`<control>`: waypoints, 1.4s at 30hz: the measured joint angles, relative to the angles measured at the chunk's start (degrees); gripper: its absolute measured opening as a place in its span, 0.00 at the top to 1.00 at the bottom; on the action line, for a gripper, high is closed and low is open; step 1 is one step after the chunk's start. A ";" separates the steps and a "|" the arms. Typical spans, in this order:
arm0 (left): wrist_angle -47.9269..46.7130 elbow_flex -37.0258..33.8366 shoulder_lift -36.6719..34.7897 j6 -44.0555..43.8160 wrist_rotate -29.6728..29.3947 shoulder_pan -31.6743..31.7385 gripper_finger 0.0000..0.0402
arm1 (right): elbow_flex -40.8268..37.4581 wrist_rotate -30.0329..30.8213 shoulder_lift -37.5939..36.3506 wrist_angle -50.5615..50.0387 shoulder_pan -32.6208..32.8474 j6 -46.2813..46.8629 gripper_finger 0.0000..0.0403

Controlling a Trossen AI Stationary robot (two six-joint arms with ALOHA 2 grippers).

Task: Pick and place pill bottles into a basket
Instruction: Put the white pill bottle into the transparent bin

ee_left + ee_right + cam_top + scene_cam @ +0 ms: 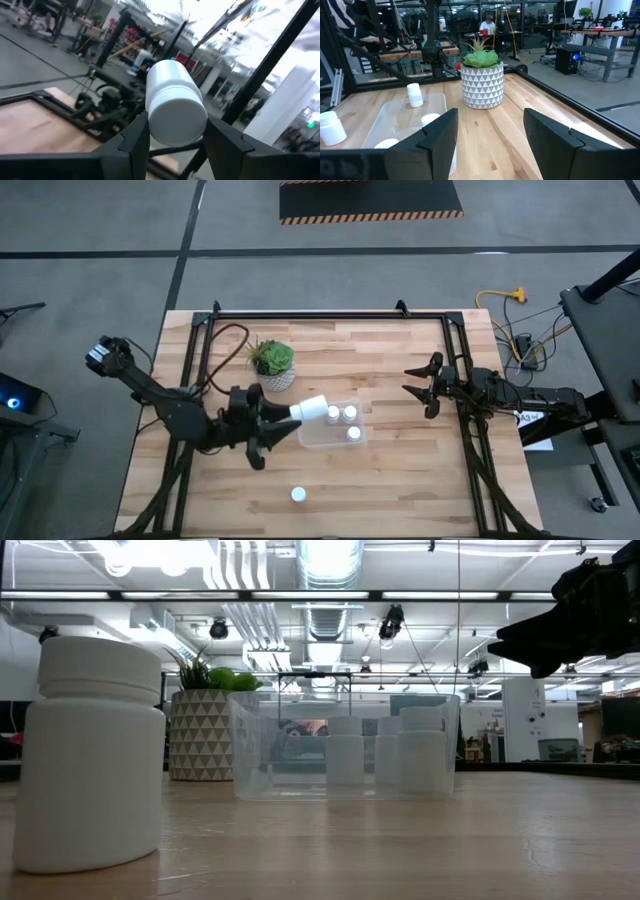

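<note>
My left gripper is shut on a white pill bottle and holds it above the left end of the clear basket. It also shows in the left wrist view. Three pill bottles stand upright on the basket's floor and show through its wall in the low view. One more pill bottle stands on the table near the front edge, close to the low camera. My right gripper is open and empty, raised to the right of the basket. My left gripper pinches the pill bottle between its two fingers, on the sides of the bottle's end nearest the wrist. The fingers come from the table's left, slanting. The bottle sticks out past the fingertips, tilted, lifted clear above the basket.
A green plant in a white patterned pot stands just behind the basket's left end. A black frame runs along the table's far and side edges. There is bare wood in front of the basket and to its right.
</note>
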 joint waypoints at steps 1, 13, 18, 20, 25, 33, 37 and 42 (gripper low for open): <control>-2.15 0.12 -0.34 -0.09 0.07 0.29 0.65 | 0.00 0.00 0.00 0.00 0.00 0.00 0.47; -43.06 17.95 0.01 -5.54 1.11 3.52 0.65 | 0.00 0.00 0.00 0.01 -0.02 0.00 0.47; -58.95 24.89 2.43 -11.16 1.92 5.44 0.65 | 0.00 0.00 0.00 0.00 -0.02 0.00 0.47; -63.01 27.16 3.81 -12.73 3.98 6.65 0.65 | 0.00 0.00 0.00 0.00 -0.02 0.00 0.47; -71.95 32.41 8.96 -17.00 11.12 10.74 0.65 | 0.00 -0.02 0.00 0.00 0.00 0.00 0.47; -85.80 39.40 17.21 -25.74 18.84 16.71 0.65 | 0.00 0.00 0.00 0.01 0.00 0.00 0.47; -87.18 40.79 19.12 -27.85 21.38 18.01 0.65 | 0.00 0.00 0.00 0.00 -0.02 0.00 0.47; -90.00 40.89 20.56 -31.96 25.24 19.75 0.65 | 0.00 0.00 0.00 0.01 -0.02 0.00 0.47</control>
